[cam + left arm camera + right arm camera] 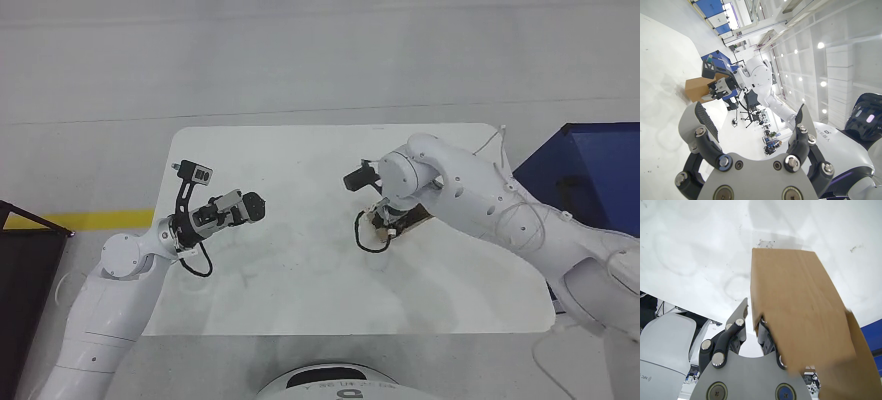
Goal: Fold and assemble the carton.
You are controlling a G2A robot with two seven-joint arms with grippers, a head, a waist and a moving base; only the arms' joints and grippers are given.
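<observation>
— Item, location?
— Carton (pixel 791 304), brown card, at 3 o'clock on the counter (pixel 300 280). Probably light, stiff, easily creased.
— Holds?
— Right pincer (pixel 752 321) slightly open at one wall edge. Left pincer (pixel 750 108) spread wide, empty, at 9 o'clock. Best gripped at panel edges.

Looks like I'm set up in a big robotics lab or test hall: plain white table (pixel 300 290) on a pale grey floor (pixel 300 60), with a yellow line (pixel 100 218) off to the left. Farther off I see a high white ceiling with round lights (pixel 821 45), blue partition panels (pixel 715 17), and desks with office chairs (pixel 770 147).
</observation>
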